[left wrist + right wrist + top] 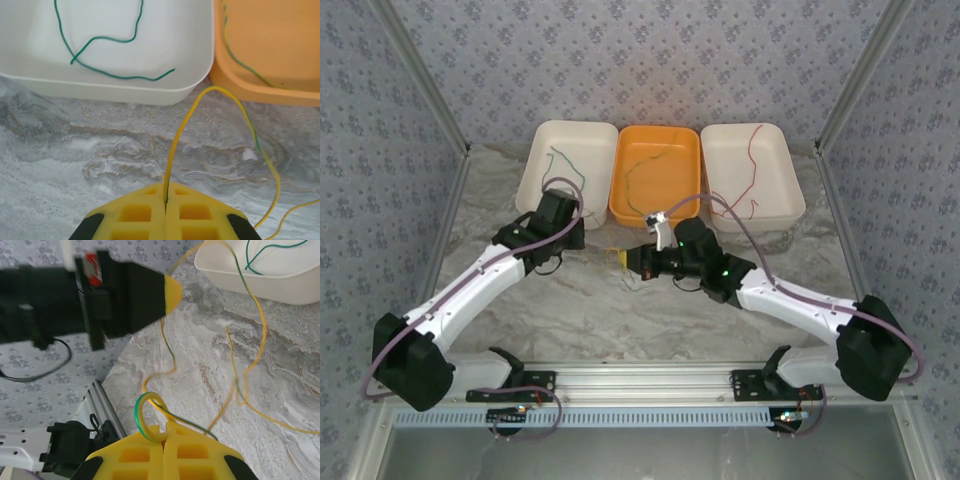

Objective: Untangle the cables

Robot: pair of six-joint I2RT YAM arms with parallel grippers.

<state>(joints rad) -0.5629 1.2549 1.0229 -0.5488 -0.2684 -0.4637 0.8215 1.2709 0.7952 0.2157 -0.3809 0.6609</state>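
We see both pincers pressed shut on the same wire. The left pincer [166, 194] has its yellow fingers together and pinches a loose yellow-green wire [173, 147] right at the tips. From there the wire arches up toward the spot where the left white tray [150, 95] and the orange tray [280, 95] stand side by side, then drops down to the right over the marbled table [75, 150]. The right pincer [166, 426], also closed, grips a small loop of that wire, which runs in slack curves across the table to the left pincer's yellow tip at the upper left of the right wrist view. The other wires lie apart in the trays: a dark green wire [112, 38] in the left white tray, a pale green wire [239, 62] in the orange tray, and a red wire [750, 150] in the right white tray [775, 200]. From above, the two arms face each other, apart, well above the table just in front of the orange tray.
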